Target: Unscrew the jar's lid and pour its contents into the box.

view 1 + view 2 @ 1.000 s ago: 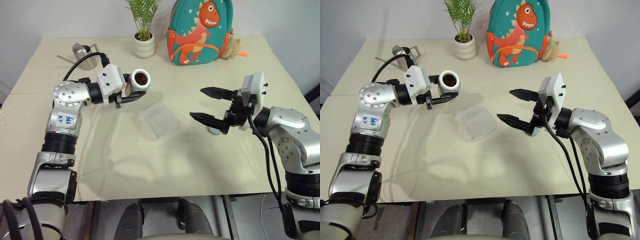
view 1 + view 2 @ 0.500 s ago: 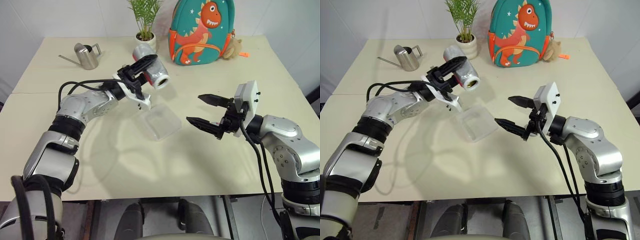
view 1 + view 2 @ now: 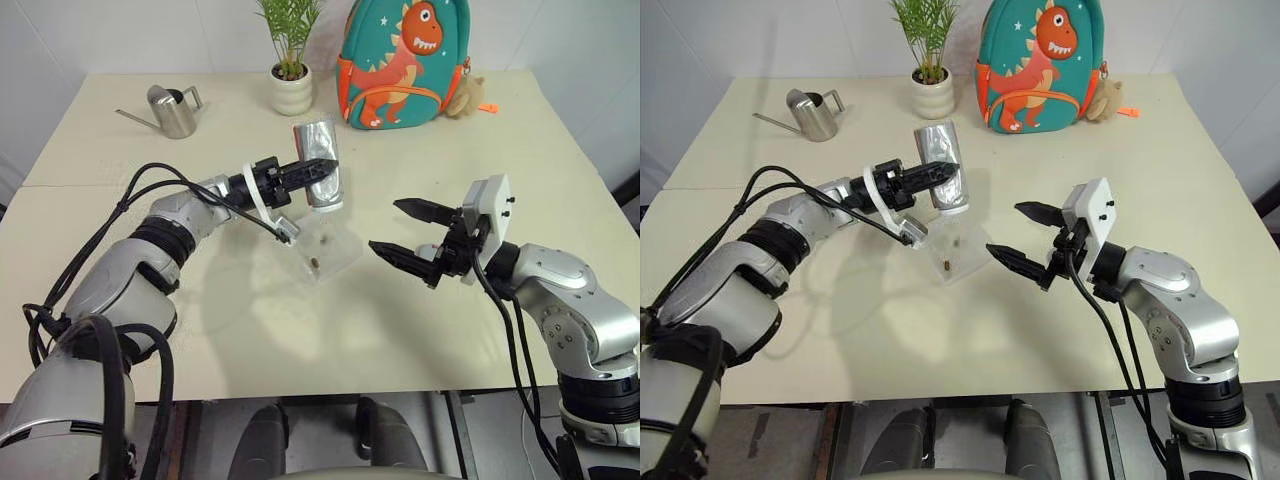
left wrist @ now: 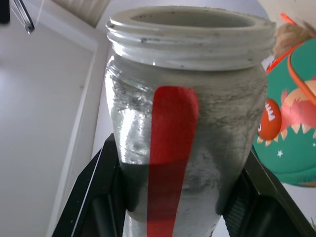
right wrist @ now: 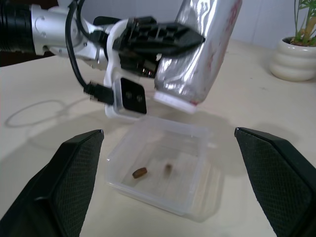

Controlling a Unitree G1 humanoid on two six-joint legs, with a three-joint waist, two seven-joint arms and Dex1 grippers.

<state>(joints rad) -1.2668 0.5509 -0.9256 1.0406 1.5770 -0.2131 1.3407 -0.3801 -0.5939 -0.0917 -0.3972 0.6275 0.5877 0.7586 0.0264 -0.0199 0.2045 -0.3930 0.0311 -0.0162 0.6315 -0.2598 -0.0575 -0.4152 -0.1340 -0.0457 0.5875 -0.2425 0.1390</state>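
Your left gripper (image 3: 312,172) clenches the jar (image 3: 320,163), tipped mouth-down over the box (image 3: 338,255) on the beige table (image 3: 420,330); pellets (image 5: 139,172) lie inside. Your right gripper (image 3: 412,232) hangs released beside it.

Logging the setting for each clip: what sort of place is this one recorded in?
Probably an indoor lab or demo room dressed up as a home tabletop. A plain beige table stands against white walls, with household props along its back edge: a dinosaur backpack, a potted plant and a small steel watering can.
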